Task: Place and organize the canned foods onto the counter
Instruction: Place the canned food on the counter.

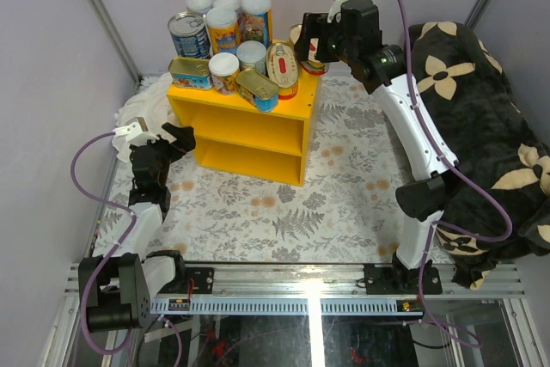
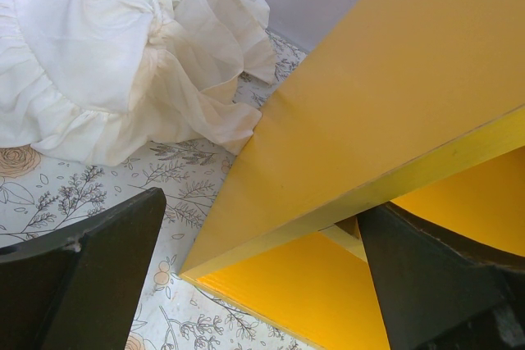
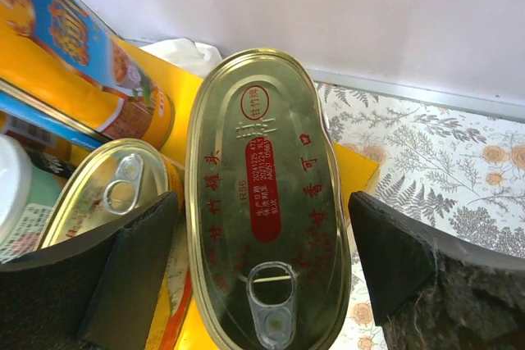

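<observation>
The yellow counter (image 1: 258, 139) carries several canned foods on its top: a blue-labelled steel can (image 1: 189, 36), tall cylinders (image 1: 256, 16), rectangular fish tins (image 1: 258, 89) and an oval tin (image 1: 282, 68). My right gripper (image 1: 311, 45) hovers over the counter's back right corner. In the right wrist view it (image 3: 262, 260) is open, its fingers (image 3: 123, 276) straddling a gold oval tin (image 3: 262, 194) that lies flat on the counter top (image 3: 357, 170). My left gripper (image 1: 176, 137) is open and empty beside the counter's left side; in the left wrist view (image 2: 262, 284) the counter's side panel (image 2: 369, 104) lies between its fingers.
A white cloth (image 1: 142, 109) lies crumpled left of the counter and also shows in the left wrist view (image 2: 107, 55). A dark floral blanket (image 1: 481, 126) covers the right side. The floral floor (image 1: 258, 208) spreads in front of the counter. Both shelves look empty.
</observation>
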You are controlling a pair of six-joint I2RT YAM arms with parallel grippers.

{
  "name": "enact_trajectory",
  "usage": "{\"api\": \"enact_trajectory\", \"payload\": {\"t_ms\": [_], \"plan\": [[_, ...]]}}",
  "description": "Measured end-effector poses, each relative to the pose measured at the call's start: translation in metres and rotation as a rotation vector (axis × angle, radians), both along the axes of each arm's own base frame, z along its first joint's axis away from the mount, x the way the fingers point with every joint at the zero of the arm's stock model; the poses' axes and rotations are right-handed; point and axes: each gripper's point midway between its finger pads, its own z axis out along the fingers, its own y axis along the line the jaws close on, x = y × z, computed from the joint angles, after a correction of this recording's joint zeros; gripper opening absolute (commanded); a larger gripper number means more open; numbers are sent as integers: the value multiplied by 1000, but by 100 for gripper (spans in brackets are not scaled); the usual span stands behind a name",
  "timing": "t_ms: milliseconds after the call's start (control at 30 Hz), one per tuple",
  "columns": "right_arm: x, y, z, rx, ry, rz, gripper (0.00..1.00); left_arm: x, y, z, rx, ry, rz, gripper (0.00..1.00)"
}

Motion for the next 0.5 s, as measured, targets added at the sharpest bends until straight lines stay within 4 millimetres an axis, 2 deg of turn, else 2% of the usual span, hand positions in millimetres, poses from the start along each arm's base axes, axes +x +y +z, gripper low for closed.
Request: {"api": "enact_trajectory", "payload": {"t_ms": [233, 400, 500], "plan": [[-7, -2, 23, 42, -49, -3, 83, 0, 0, 0, 2, 0, 0, 100], [-12, -2, 24, 61, -47, 4, 75, 0, 0, 0, 3, 0, 0, 100], [-13, 0, 22, 69, -43, 17, 66, 0, 0, 0, 3, 0, 0, 100]]}}
